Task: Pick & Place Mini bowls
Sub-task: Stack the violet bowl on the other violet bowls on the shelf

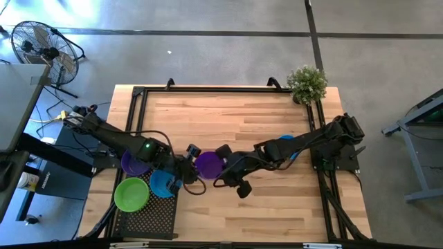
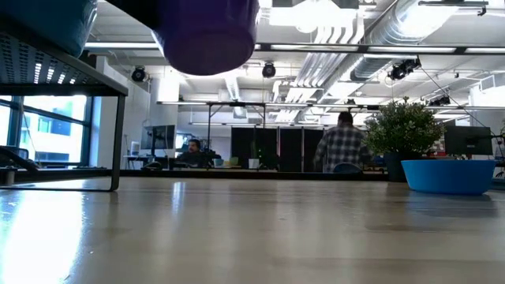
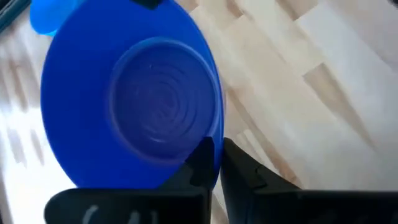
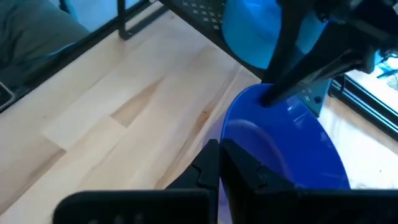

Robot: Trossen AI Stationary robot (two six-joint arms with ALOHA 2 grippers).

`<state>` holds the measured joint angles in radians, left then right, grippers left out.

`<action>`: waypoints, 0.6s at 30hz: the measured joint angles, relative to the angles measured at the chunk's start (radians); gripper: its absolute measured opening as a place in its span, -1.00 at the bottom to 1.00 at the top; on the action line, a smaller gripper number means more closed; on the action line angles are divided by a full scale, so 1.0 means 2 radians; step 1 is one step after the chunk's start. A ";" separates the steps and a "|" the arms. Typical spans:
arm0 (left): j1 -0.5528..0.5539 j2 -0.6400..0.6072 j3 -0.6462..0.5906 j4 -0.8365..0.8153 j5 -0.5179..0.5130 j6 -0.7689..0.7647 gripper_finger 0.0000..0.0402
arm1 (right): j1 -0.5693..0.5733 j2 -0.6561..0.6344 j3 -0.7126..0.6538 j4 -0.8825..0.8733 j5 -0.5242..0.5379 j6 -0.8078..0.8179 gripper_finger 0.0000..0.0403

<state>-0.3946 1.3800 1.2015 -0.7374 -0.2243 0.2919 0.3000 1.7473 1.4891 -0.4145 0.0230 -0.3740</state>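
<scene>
A purple mini bowl (image 1: 208,164) hangs in the air at the table's middle, between my two grippers; the low view shows this bowl (image 2: 209,35) clear of the tabletop. My left gripper (image 1: 193,158) is shut on its left rim and my right gripper (image 1: 222,164) on its right rim. On the black perforated rack (image 1: 149,218) at the near left stand a green bowl (image 1: 131,194), a blue bowl (image 1: 163,184) and a purple bowl (image 1: 134,164). Another blue bowl (image 1: 287,148) sits on the table under my right arm. My left gripper (image 3: 216,165) pinches the purple bowl's rim (image 3: 214,134) on its left side, one finger inside the bowl and one outside. The fingers come in steeply downward from the table's left. The bowl is lifted clear, its opening facing up. My right gripper (image 4: 219,158) pinches the opposite rim (image 4: 231,127) of the same bowl, one finger inside and one outside. It comes in from the table's right. In its wrist view the left arm's fingers (image 4: 278,74) grip the far rim (image 4: 264,99).
A potted plant (image 1: 306,84) stands at the far right corner. A black frame (image 1: 208,90) runs round the table's edges. The blue bowl (image 2: 448,175) and the plant (image 2: 402,130) show at the right of the low view. People stand in the room behind.
</scene>
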 joint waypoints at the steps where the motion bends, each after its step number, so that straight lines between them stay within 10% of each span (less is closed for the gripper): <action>1: 0.000 0.000 0.000 -0.002 -0.005 0.000 -0.93 | 0.000 0.000 0.000 0.000 0.006 0.002 -0.98; 12: 0.002 -0.001 0.081 -0.121 -0.070 -0.032 -0.99 | 0.058 -0.040 0.000 -0.067 0.137 0.051 -0.42; 18: 0.001 -0.001 0.146 -0.256 -0.089 -0.111 -0.99 | 0.077 -0.054 0.000 -0.151 0.184 0.129 -0.46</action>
<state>-0.3932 1.3773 1.4941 -1.2498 -0.4023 0.0698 0.4538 1.6394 1.4895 -0.7155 0.3905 -0.1158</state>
